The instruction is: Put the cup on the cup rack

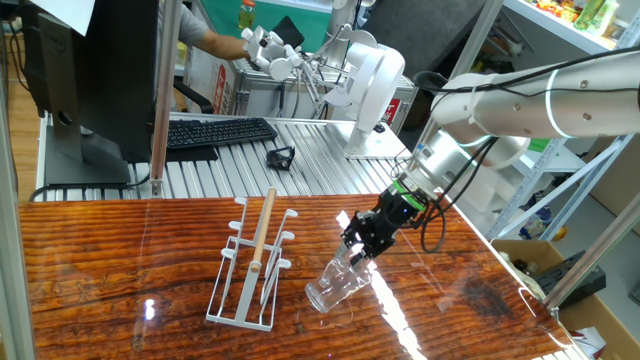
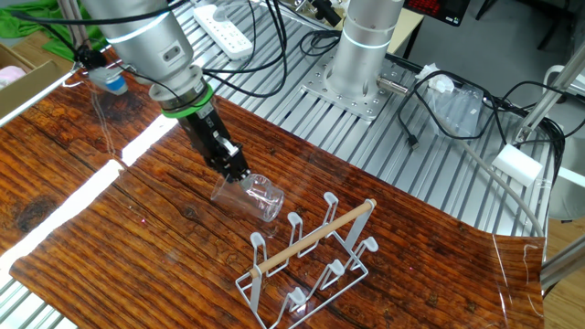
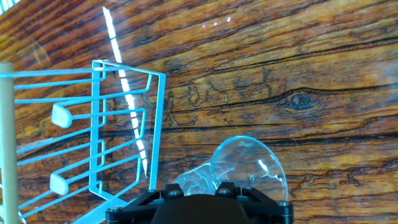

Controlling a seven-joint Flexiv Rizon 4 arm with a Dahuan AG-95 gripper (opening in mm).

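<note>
Cup count is one: a clear glass cup (image 1: 337, 282) held tilted above the wooden table (image 1: 120, 270), lower centre of one fixed view. Rack count is one too: a white wire cup rack (image 1: 250, 268) with a wooden rod handle, just left of the cup and apart from it. One arm reaches in from the upper right; its fingers (image 1: 358, 249) sit partly open around the cup's upper end
</note>
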